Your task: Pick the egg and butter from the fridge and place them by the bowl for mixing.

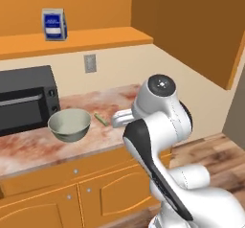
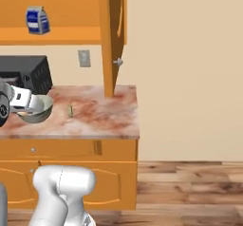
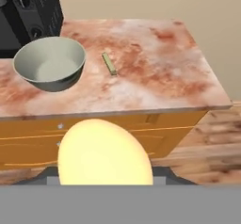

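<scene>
The egg (image 3: 104, 152), a pale yellow oval, fills the bottom of the hand view, and my gripper (image 3: 104, 177) is shut on it, with dark fingers (image 3: 162, 173) showing at its sides. It hangs in front of the counter's front edge, above the floor. On the counter stands the grey-green bowl (image 3: 49, 63) (image 1: 70, 124) (image 2: 35, 108). The butter (image 3: 109, 63) (image 1: 100, 119) (image 2: 70, 110), a thin olive stick, lies just right of the bowl. The white hand (image 2: 23, 100) partly covers the bowl in the right base view.
A black oven (image 1: 26, 97) (image 3: 28, 11) stands behind and left of the bowl. The marble counter (image 3: 155, 77) ends at the right, with wooden floor (image 2: 190, 187) beyond. A blue bag (image 1: 54, 24) sits on the upper shelf. A grey slab (image 1: 237, 112), perhaps the fridge, borders the right.
</scene>
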{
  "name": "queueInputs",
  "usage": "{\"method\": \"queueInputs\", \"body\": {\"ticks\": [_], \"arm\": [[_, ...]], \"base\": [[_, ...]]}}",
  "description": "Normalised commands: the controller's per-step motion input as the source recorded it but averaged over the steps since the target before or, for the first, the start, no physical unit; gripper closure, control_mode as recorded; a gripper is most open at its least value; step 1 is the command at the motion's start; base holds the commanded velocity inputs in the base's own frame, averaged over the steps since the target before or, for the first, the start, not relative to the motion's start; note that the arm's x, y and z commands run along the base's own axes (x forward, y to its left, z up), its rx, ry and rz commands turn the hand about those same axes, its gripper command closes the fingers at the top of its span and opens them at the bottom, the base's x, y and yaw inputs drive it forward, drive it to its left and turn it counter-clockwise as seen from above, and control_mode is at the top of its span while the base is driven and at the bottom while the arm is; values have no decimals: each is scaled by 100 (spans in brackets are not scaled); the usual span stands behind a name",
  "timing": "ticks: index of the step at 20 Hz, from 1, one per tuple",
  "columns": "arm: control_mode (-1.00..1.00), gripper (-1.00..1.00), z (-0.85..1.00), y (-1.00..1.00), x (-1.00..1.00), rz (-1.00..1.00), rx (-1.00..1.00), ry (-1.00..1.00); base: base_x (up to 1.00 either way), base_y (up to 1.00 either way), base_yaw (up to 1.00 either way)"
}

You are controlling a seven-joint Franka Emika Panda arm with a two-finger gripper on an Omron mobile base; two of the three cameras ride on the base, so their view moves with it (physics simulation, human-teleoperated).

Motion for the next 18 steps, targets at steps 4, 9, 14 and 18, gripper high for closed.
{"method": "queueInputs", "body": {"ticks": [4,9,14,18], "arm": [[100,100,0,0,0,0,0,0],[100,100,0,0,0,0,0,0],[-100,100,-13,-14,26,0,3,10],[-100,100,-59,-20,47,0,7,21]], "base": [[75,-2,0],[74,-14,0],[21,-6,0],[0,0,0]]}}
